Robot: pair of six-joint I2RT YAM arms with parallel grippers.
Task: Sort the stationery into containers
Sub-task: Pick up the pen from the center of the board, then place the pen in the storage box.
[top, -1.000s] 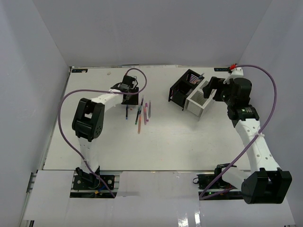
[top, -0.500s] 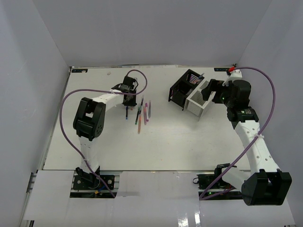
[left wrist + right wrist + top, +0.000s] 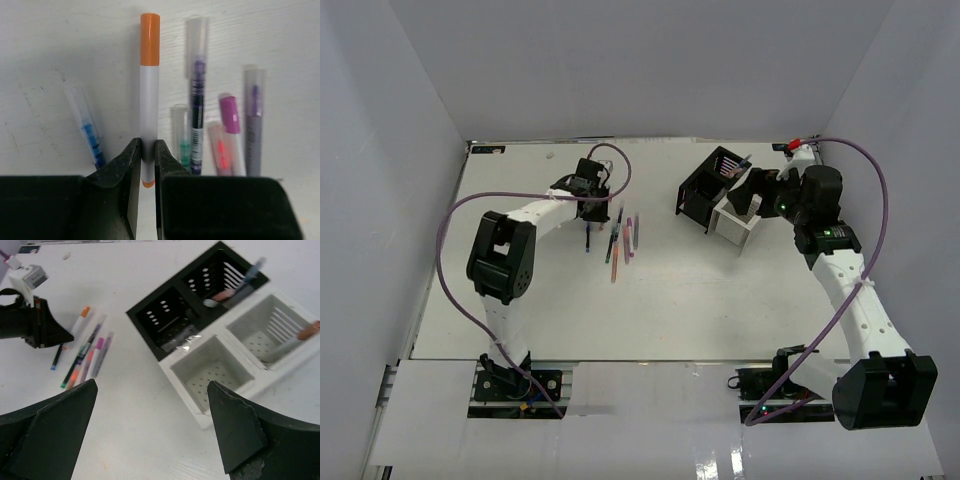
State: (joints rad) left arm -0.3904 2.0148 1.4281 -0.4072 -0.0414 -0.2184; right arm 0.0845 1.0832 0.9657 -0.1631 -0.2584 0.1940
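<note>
On the bench the black container and the white container stood touching, pens in both, and above them the right gripper had its fingers released wide. The left gripper had its fingers clenched on the orange-capped pen, beside other loose pens

Overhead; two wrist views, orange-capped pen in both
</note>
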